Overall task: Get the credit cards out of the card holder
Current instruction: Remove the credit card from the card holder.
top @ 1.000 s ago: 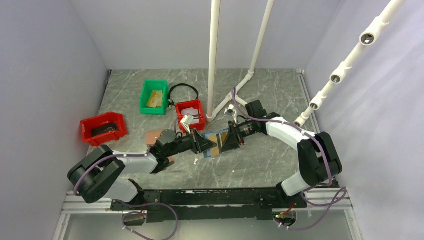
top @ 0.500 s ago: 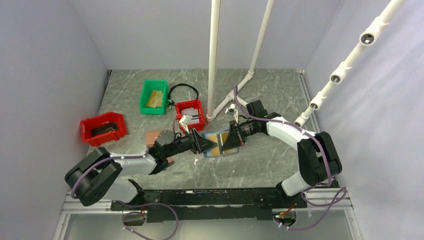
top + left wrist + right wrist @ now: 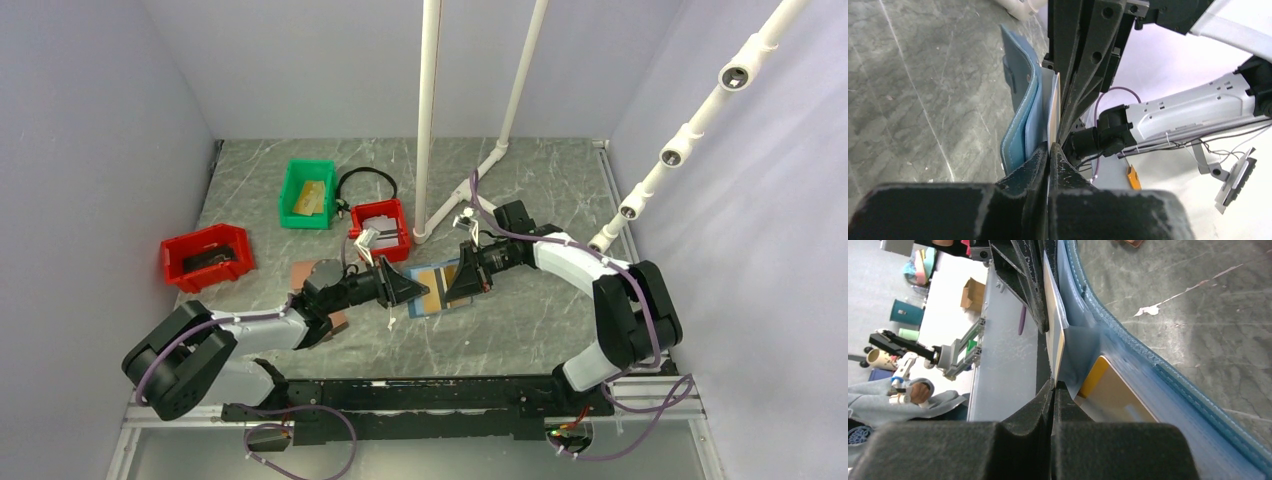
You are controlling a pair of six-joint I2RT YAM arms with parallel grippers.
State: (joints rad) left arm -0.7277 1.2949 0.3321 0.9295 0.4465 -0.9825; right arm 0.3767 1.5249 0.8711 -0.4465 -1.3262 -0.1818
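Card holder: blurred, frame-cropped

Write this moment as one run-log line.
left gripper: shut on credit card | right gripper: shut on same card | card holder: open between both | second card: in pocket

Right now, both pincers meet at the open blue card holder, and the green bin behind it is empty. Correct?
No: the green bin is not empty; the top view shows gold-tan cards in it. The left pincer and right pincer do meet at the card holder.
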